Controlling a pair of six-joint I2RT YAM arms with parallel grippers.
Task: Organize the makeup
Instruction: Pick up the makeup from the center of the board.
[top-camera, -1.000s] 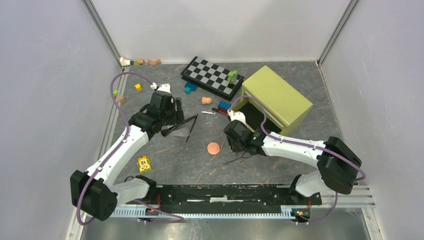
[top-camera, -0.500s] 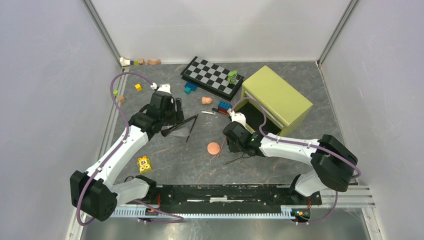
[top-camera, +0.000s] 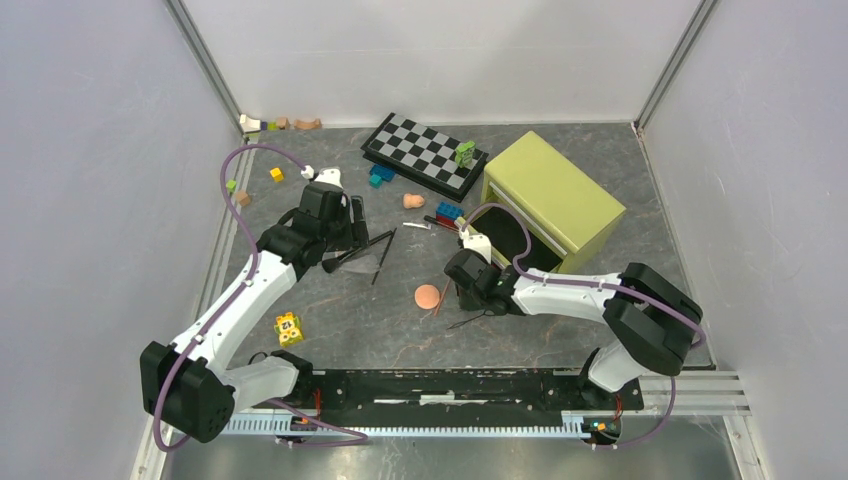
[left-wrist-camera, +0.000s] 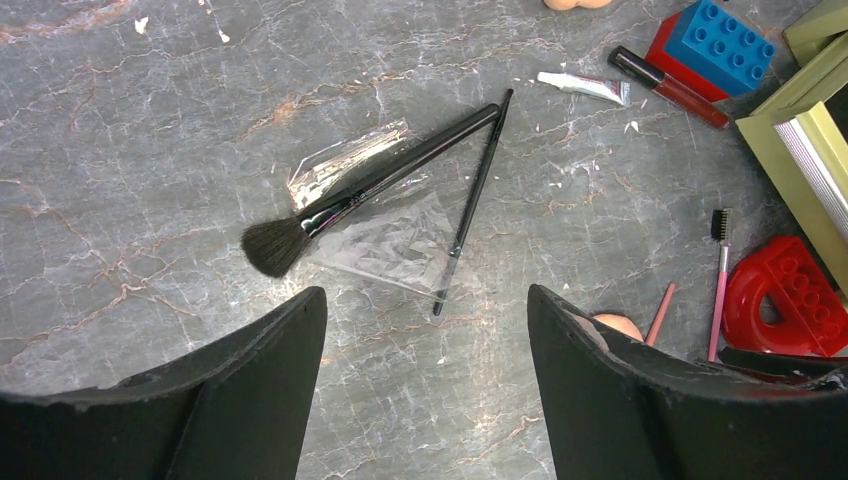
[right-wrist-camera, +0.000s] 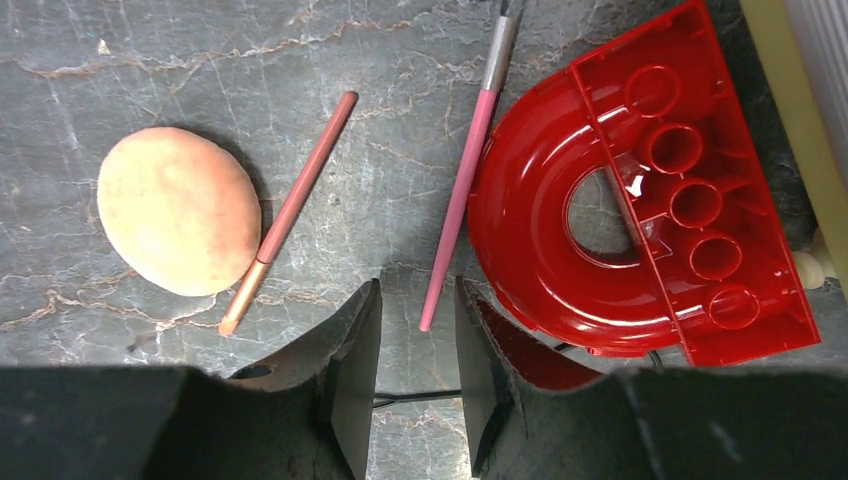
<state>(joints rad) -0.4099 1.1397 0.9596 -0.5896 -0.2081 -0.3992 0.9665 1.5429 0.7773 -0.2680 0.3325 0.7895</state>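
Note:
In the right wrist view a thin pink-handled brush (right-wrist-camera: 462, 180) lies beside the red horseshoe piece (right-wrist-camera: 560, 260). Its near end sits between the fingertips of my right gripper (right-wrist-camera: 418, 300), whose jaws stand narrowly apart and clear of it. Left of it lie a copper pencil (right-wrist-camera: 290, 210) and the round peach puff (right-wrist-camera: 180, 210). My left gripper (left-wrist-camera: 425, 310) hangs wide open and empty over the table. Just ahead of it are a big black brush (left-wrist-camera: 380, 180) and a thin black brush (left-wrist-camera: 470, 210), lying on a clear wrapper (left-wrist-camera: 385, 240).
A white tube (left-wrist-camera: 585, 88) and a dark red tube (left-wrist-camera: 670, 88) lie near a blue brick (left-wrist-camera: 725, 45). The green box (top-camera: 555, 195) stands open-sided at the right, the chessboard (top-camera: 425, 152) behind. Toy bricks dot the left side. A thin black wire (right-wrist-camera: 420, 398) lies under my right fingers.
My right gripper's jaws have narrowed around the pink brush's end, and the right arm's elbow has swung a little to the left. The left arm has not moved.

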